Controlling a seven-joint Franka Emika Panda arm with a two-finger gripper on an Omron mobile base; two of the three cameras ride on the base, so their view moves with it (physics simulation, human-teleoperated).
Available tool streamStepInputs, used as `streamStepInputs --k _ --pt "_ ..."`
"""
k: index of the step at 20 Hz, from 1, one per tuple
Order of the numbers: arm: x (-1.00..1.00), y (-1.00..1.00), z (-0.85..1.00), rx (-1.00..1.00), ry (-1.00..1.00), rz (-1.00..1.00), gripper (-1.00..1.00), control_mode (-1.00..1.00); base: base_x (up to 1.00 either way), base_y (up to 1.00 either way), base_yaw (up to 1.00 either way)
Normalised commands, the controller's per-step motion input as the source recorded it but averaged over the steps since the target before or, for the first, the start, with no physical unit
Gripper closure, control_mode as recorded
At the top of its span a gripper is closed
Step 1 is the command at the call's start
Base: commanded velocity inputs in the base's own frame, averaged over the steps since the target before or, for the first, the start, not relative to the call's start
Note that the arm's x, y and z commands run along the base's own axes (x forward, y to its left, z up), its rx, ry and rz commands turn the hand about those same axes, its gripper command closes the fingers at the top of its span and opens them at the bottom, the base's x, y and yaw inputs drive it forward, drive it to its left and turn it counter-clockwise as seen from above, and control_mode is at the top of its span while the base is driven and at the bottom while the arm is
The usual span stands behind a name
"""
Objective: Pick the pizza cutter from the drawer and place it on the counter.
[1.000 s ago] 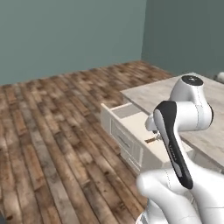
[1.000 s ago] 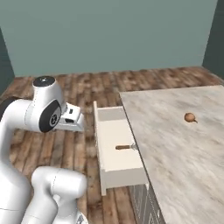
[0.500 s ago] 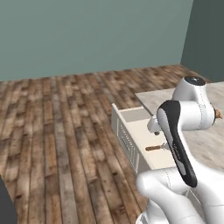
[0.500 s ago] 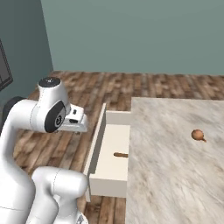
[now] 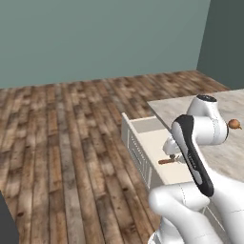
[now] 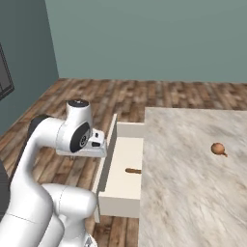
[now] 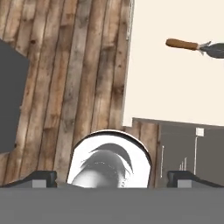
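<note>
left base view: drawer [image 5: 147,143] pulled open, pizza cutter [image 5: 167,160] lying inside, just beside the arm. right base view: brown handle of the cutter on the drawer floor, next to the surface [image 6: 193,164]; small brown ball [image 6: 218,149] farther off. hand view: fingertips [image 7: 41,177] spread wide, hand released; cutter up and right of it.

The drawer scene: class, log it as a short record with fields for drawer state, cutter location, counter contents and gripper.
drawer state: the drawer is pulled open beside the counter
cutter location: the pizza cutter lies flat on the drawer floor, untouched
counter contents: a small brown ball sits on the slab
gripper: the gripper is over the wooden floor, holding nothing; its fingers are apart
</note>
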Motion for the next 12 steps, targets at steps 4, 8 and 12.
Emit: streamStepInputs --k 4,8,12 --pt "0.44 0.0 -0.73 0.0 0.2 -0.04 -1.0 -1.0 0.0 0.0 0.0" --pt "0.49 0.04 -0.71 0.0 0.2 -0.08 -1.0 -1.0 0.0 0.0 0.0" --pt "0.6 0.11 -0.66 0.0 0.17 -0.05 -1.0 -1.0 0.0 0.0 0.0"
